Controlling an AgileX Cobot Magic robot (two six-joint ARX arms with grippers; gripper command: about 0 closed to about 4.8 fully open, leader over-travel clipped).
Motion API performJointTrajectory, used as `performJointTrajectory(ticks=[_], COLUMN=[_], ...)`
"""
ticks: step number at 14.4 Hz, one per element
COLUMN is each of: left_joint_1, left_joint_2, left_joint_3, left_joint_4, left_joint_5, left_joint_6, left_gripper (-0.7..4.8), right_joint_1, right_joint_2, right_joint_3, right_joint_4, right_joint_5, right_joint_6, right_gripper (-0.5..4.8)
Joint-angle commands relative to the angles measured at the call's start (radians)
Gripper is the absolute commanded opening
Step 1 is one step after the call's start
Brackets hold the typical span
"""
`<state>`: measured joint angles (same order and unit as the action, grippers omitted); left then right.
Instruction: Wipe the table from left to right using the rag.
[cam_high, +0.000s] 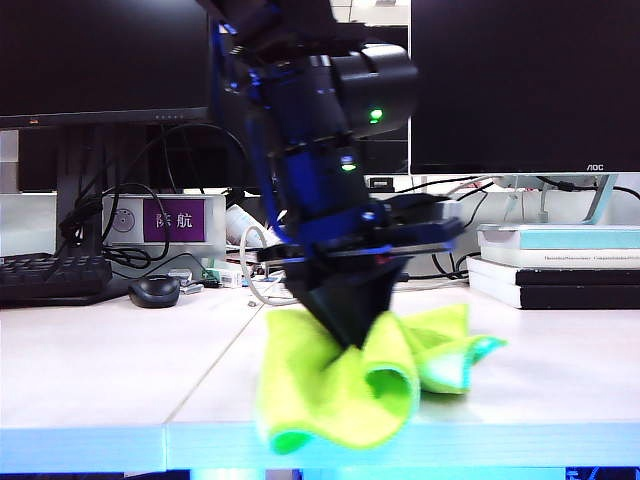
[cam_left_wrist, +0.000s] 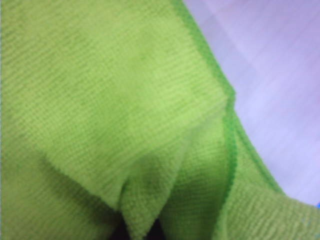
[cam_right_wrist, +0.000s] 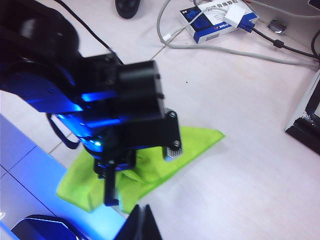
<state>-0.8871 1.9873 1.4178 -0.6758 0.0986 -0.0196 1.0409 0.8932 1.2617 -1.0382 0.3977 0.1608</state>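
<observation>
Right of the left gripper, whose fingers are pinched on the bunched rag, bare table lies free up to the stacked books behind, while the mouse, keyboard and cables crowd the rear left.

Evenly bright, with cool blue glow along the table front edge at 6 o'clock and on the dark arm. Soft blur across the close-up rag, lilac cast at 2 o'clock. Dark monitors at 12 o'clock, unlit
</observation>
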Motion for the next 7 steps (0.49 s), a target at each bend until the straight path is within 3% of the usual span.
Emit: performJointTrajectory(ticks=[1, 7], left_joint_1=[-0.017, -0.062], left_joint_2=[0.056, 0.162], left_joint_3=[0.067, 0.29], left_joint_4=[-0.027, -0.072], left_joint_5=[0.022, 0.041], left_joint_6=[-0.008, -0.016], left_gripper=[-0.06, -0.06], right_joint_1=[0.001, 0.001], right_joint_2=[-0.003, -0.023], right_joint_3=[0.003, 0.003], right_joint_4=[0.009, -0.025], right_joint_5=[0.004, 0.022], right_joint_6=[0.004, 0.027], right_gripper=[-0.05, -0.05])
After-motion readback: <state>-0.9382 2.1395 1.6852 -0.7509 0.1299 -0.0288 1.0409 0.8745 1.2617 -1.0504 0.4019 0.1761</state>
